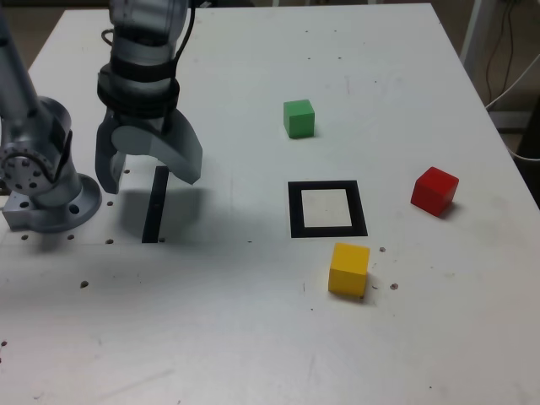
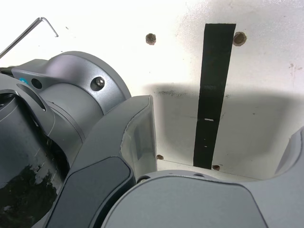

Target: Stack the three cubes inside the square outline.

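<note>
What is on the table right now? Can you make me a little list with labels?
gripper: open, empty, above the black strip
green cube: on the table, behind the square
red cube: on the exterior view's right of the square
yellow cube: just in front of the square
square: nothing inside it
stacked: none yet
</note>
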Controlling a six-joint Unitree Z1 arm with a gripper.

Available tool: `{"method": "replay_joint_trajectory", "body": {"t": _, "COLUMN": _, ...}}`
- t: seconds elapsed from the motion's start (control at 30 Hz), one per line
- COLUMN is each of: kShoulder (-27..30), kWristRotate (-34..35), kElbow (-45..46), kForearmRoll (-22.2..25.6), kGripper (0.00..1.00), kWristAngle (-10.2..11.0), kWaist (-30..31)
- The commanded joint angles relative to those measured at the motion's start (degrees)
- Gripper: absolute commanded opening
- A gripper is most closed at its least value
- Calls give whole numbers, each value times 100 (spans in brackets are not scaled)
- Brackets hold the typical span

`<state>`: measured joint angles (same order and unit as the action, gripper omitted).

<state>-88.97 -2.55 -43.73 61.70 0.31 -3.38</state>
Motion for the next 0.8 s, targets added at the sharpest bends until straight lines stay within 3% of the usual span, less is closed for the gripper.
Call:
{"method": "replay_joint_trajectory", "body": {"t": 0.0, "kShoulder": 17, "kWristRotate": -6, "kElbow": -4, "kForearmRoll": 25, "kGripper": 99, "kWristAngle": -17, "kWaist": -13}}
{"method": "replay_joint_trajectory", "body": {"t": 0.77, "kShoulder": -157, "kWristRotate": -6, "kElbow": -502, "kForearmRoll": 220, "kGripper": 99, "kWristAngle": -73, "kWaist": 242}}
